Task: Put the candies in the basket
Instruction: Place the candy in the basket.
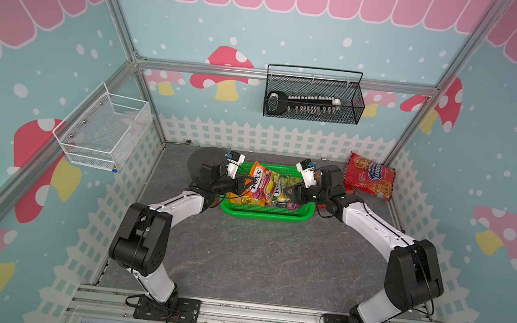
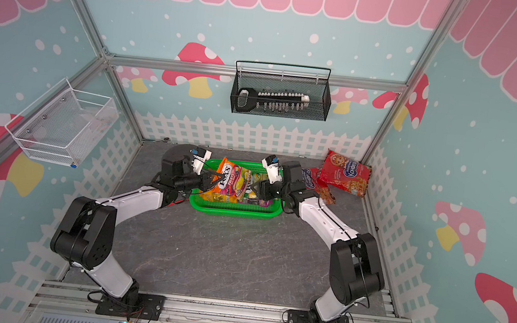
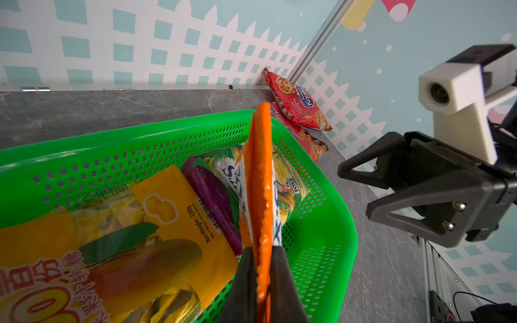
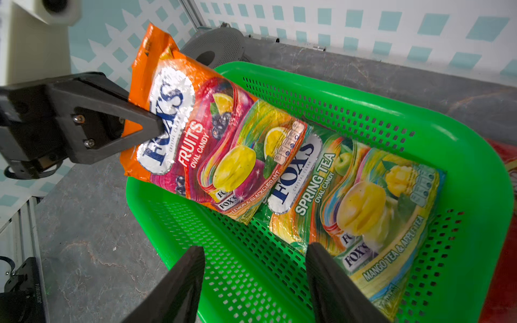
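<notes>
Grey stone-look tabletop (image 1: 239, 259) carries the green basket (image 1: 266, 215). Over its rim the left gripper (image 3: 263, 257) pinches the tilted orange Fox's bag (image 4: 195, 125). Inside lies the green Fox's bag (image 4: 363, 201), with the right gripper (image 4: 254, 247) spread empty above. Two red bags (image 3: 296, 103) lie just beyond the basket.

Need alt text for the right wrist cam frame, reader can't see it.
The left pincer grips an orange Fox's Fruits candy bag near its upper end, holding it tilted over the green basket, its lower end overlapping a Fox's Spring Tea bag lying inside. In the foreground the right pincer stands open and empty above the basket.
</notes>
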You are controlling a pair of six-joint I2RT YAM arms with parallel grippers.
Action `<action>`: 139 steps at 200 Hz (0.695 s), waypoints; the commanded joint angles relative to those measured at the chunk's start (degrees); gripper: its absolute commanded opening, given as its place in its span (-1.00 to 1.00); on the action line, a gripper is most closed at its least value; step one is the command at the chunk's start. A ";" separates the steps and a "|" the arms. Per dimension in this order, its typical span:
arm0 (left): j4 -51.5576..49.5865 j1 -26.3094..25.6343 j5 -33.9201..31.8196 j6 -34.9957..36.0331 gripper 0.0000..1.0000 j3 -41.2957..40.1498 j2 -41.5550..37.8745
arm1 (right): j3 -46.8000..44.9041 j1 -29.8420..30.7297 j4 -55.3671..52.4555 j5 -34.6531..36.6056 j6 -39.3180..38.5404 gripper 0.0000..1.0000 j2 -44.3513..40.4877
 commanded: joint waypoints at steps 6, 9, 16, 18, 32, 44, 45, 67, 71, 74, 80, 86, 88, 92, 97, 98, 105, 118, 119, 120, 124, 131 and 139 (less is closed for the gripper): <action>0.08 2.60 -1.67 -3.41 -1.00 3.51 1.40 | 1.59 1.44 -0.67 -1.34 3.49 0.24 1.28; -0.63 2.95 -1.50 -3.62 -1.00 3.97 1.99 | 1.76 1.57 -0.58 -1.43 3.71 0.23 1.54; -2.52 3.51 -1.72 -3.81 -1.00 5.24 2.95 | 2.12 1.92 -0.34 -1.87 4.07 0.21 2.00; -3.05 3.64 -1.86 -3.88 -1.00 5.47 3.21 | 2.28 2.04 -0.29 -1.93 4.12 0.20 2.21; -5.89 4.40 -3.79 -4.19 -1.00 6.58 4.72 | 3.21 3.23 0.12 -1.73 4.85 0.18 3.47; -8.23 4.74 -4.39 -3.73 -0.96 7.39 5.85 | 4.27 4.18 0.31 -1.68 5.39 0.18 4.97; -8.35 4.73 -4.38 -3.64 -0.95 7.42 5.96 | 4.42 4.25 0.31 -1.66 5.47 0.18 5.12; -10.49 4.95 -2.39 -3.24 -0.84 8.64 8.09 | 7.08 4.96 0.22 -1.84 8.22 0.10 8.46; -10.72 5.12 -1.52 -3.40 -0.83 8.95 8.66 | 7.73 5.02 0.02 -2.55 8.64 0.08 9.12; -11.01 5.33 -0.72 -3.51 -0.81 9.19 9.12 | 8.21 5.14 -0.06 -2.88 8.84 0.06 9.47; -11.91 5.59 0.75 -3.72 -0.80 9.85 10.02 | 9.18 5.46 -0.25 -3.16 9.30 0.04 10.17; -13.56 6.01 1.64 -3.72 -0.80 10.74 10.81 | 10.08 5.83 -0.52 -2.86 9.48 0.04 10.64; -14.22 6.11 1.75 -3.66 -0.80 11.11 11.10 | 10.23 6.00 -0.54 -2.69 9.49 0.04 10.77; -15.49 6.44 1.71 -3.61 -0.79 11.65 11.56 | 10.81 6.28 -0.70 -2.28 9.58 0.04 11.07; -16.97 6.72 1.48 -3.49 -0.78 12.28 11.92 | 11.34 6.56 -0.81 -1.81 9.58 0.04 11.38; -17.16 6.74 1.41 -3.43 -0.78 12.37 11.99 | 11.47 6.59 -0.82 -1.77 9.58 0.05 11.45; -18.46 7.08 0.92 -3.20 -0.75 12.69 12.22 | 12.00 6.82 -0.91 -1.54 9.58 0.05 11.80; -20.15 7.54 0.95 -2.78 -0.71 13.14 12.15 | 12.88 6.98 -1.16 -1.42 9.67 0.05 12.50; -20.29 7.54 0.97 -2.68 -0.70 13.15 12.10 | 12.94 6.97 -1.22 -1.48 9.72 0.05 12.58; -20.48 7.59 0.98 -2.54 -0.70 13.25 12.08 | 12.97 6.97 -1.29 -1.51 9.69 0.05 12.66; -21.07 7.70 0.99 -2.14 -0.69 13.48 11.93 | 13.34 7.01 -1.49 -1.75 9.60 0.05 12.91; -21.63 8.01 0.54 -1.42 -0.64 13.54 11.52 | 13.98 7.16 -2.03 -2.23 9.28 0.05 13.36; -21.78 8.22 -1.15 -1.02 -0.53 13.27 10.87 | 14.79 7.39 -2.83 -1.77 8.76 0.05 13.81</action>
